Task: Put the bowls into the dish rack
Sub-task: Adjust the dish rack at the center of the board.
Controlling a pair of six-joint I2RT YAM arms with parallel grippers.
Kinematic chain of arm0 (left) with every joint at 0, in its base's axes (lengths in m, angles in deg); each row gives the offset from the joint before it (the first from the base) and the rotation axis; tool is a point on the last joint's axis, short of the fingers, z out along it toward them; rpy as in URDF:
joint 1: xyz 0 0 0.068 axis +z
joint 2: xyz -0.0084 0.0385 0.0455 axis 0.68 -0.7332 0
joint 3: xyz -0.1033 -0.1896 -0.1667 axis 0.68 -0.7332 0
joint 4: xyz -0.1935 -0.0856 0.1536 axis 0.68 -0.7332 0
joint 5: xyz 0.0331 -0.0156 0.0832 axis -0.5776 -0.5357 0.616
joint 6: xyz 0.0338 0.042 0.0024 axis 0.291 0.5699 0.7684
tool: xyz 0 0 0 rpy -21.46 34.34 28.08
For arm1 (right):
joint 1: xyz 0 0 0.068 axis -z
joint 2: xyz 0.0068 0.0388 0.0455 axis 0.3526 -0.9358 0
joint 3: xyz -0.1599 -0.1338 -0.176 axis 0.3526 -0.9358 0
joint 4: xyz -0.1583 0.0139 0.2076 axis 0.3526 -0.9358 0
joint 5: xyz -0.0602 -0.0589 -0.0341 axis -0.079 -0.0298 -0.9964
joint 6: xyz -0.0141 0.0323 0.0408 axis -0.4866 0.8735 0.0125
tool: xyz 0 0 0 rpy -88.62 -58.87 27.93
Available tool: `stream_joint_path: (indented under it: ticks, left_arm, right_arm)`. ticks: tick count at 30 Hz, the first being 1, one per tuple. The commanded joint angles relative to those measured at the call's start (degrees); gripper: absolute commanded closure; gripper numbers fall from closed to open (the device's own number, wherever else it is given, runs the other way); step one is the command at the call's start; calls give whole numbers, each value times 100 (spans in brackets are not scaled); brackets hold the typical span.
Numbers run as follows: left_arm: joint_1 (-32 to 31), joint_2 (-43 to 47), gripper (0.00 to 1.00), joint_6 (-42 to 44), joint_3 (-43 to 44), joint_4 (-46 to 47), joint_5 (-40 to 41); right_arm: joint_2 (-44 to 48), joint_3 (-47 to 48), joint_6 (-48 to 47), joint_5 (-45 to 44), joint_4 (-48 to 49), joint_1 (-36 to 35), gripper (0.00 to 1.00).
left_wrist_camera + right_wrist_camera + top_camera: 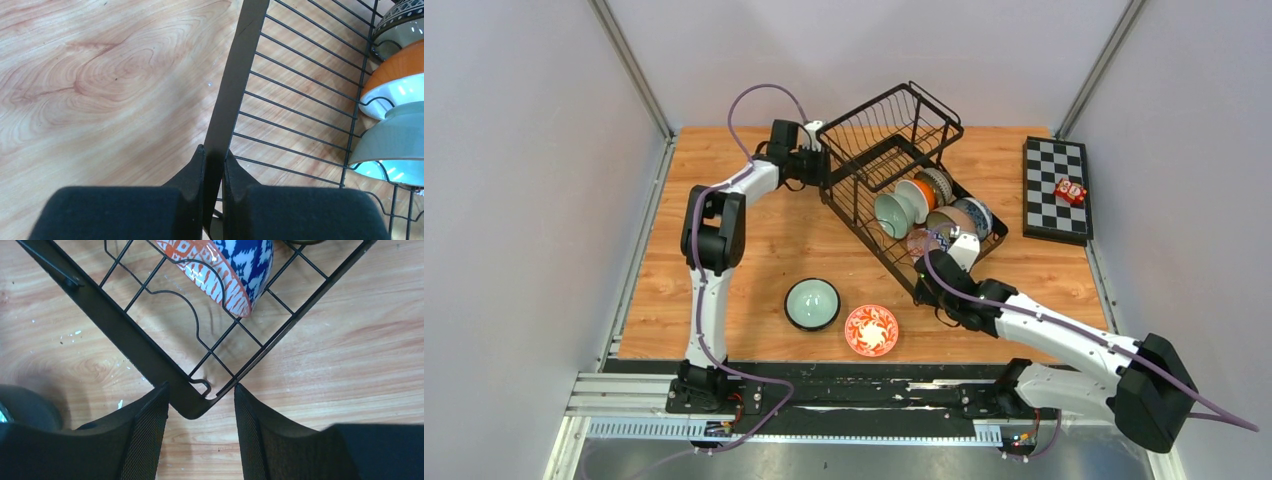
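The black wire dish rack point(894, 165) stands at the middle back of the table with several bowls point(916, 205) on edge in its lower tray. My left gripper point(215, 155) is shut on the rack's flat frame bar point(235, 90) at the rack's left side. A pale green bowl point(395, 145) and an orange bowl point(395, 80) lean behind the wires. My right gripper point(201, 390) is open and straddles the rack's near corner point(192, 407), under a blue-and-red patterned bowl point(235, 265). On the table lie a pale green bowl point(812, 303) and an orange-red floral bowl point(871, 330).
A flat checkered board point(1056, 188) with a small red object point(1070, 191) lies at the back right. Grey walls close in the table on both sides and at the back. The arms' bases sit on a rail point(824, 395) along the near edge.
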Motion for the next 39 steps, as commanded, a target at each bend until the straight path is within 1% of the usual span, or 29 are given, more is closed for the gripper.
stream_joint_path:
  ticks: [1, 6, 12, 15, 17, 22, 24, 27, 29, 34, 39]
  left_arm:
    - [-30, 154, 100, -1054, -198, -157, 702]
    - [-30, 478, 100, -1185, -636, 38, 1013]
    - [0, 831, 100, -1387, -1152, 239, 1253]
    - [45, 1107, 100, -1567, -1593, 392, 1469]
    - [89, 1330, 100, -1761, -1903, 559, 1572]
    - [145, 2013, 100, -2180, -2708, 910, 1920]
    - [145, 2236, 100, -2370, -3014, 1064, 2076]
    - [145, 2588, 100, -2722, -3503, 1254, 2344]
    - [145, 2830, 100, -2957, -3858, 1465, 2485]
    - [145, 3295, 100, -3355, -4481, 1690, 2856]
    - [138, 3746, 100, -3933, -5151, 2127, 3110]
  right_arm:
    - [-49, 71, 546, -219, -200, 70, 47]
    - [-94, 68, 665, -577, -290, 125, 49]
    - [-166, 151, 668, -817, -284, 204, 58]
    - [-187, 193, 617, -924, -275, 247, 64]
    - [-206, 213, 560, -967, -278, 312, 66]
    - [-172, 239, 367, -945, -202, 591, 68]
    - [-167, 279, 262, -921, -191, 673, 67]
    - [-48, 302, 136, -984, -252, 762, 59]
    - [120, 320, 37, -1087, -383, 789, 58]
    - [647, 369, -60, -1154, -732, 809, 50]
    - [1082, 420, -192, -705, -888, 809, 46]
